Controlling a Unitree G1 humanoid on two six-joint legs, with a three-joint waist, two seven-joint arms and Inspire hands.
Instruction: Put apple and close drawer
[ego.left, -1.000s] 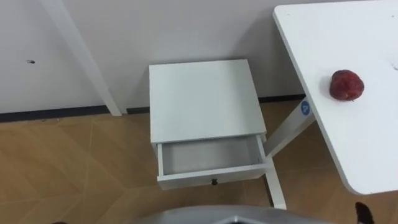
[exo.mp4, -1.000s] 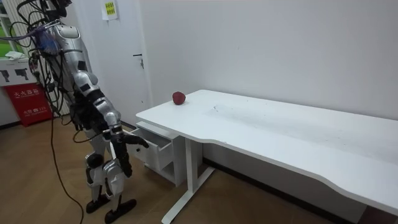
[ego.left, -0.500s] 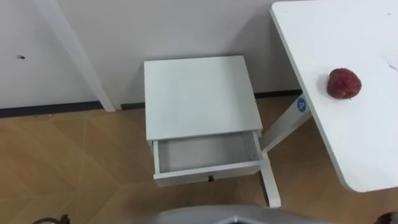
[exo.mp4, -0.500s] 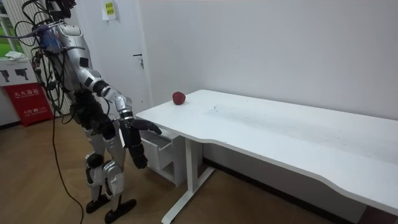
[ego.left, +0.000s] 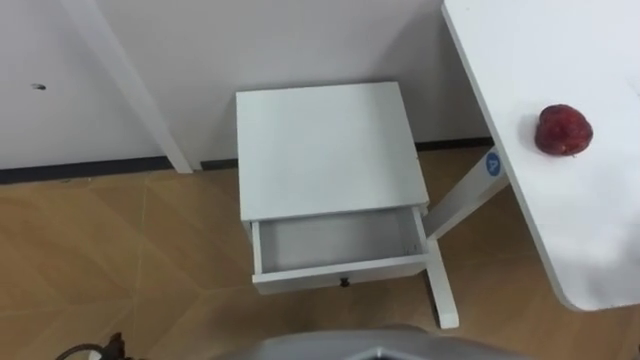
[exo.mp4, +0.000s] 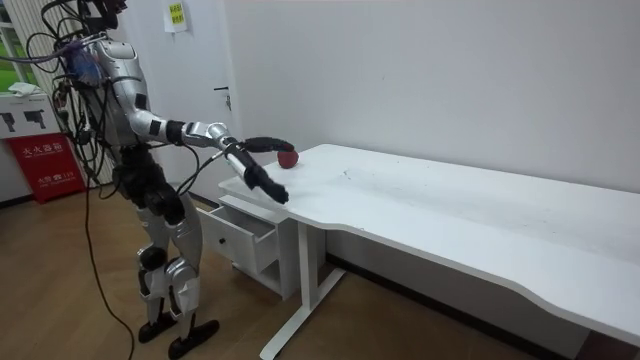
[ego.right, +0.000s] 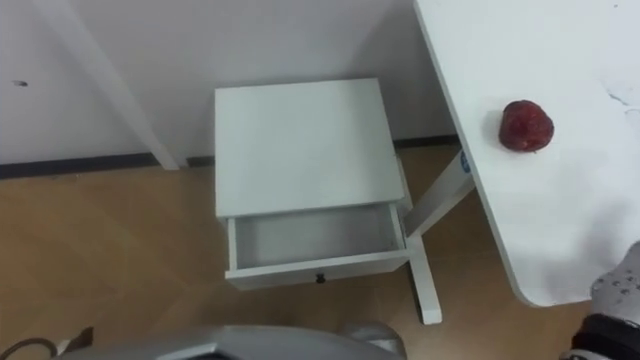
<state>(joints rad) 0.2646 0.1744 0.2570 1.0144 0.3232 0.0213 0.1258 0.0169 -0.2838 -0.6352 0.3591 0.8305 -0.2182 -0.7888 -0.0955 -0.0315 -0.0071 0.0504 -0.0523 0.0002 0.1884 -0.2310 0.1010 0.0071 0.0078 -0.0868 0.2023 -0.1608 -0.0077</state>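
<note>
A dark red apple (ego.left: 563, 130) lies on the white table (ego.left: 560, 230) near its far left end, with nothing touching it. Against the wall stands a small white cabinet (ego.left: 325, 150). Its drawer (ego.left: 338, 243) is pulled out and has nothing in it. I stand in front of the cabinet, and the table is to my right. My right hand (exo.mp4: 258, 172) is raised over the table's corner, open with the thumb spread, a short way from the apple (exo.mp4: 288, 157). The right wrist (ego.right: 612, 292) shows at the lower right edge of the right eye view.
An upright white door frame is fixed to the wall left of the cabinet. The table's white leg and foot (ego.left: 440, 280) stand right beside the drawer's right end. Wooden floor (ego.left: 120, 260) lies to the left of the cabinet.
My right arm has swung up from beside the drawer to the table's corner, close to the apple. The eye view has shifted a little; apple, cabinet and drawer have not moved.
</note>
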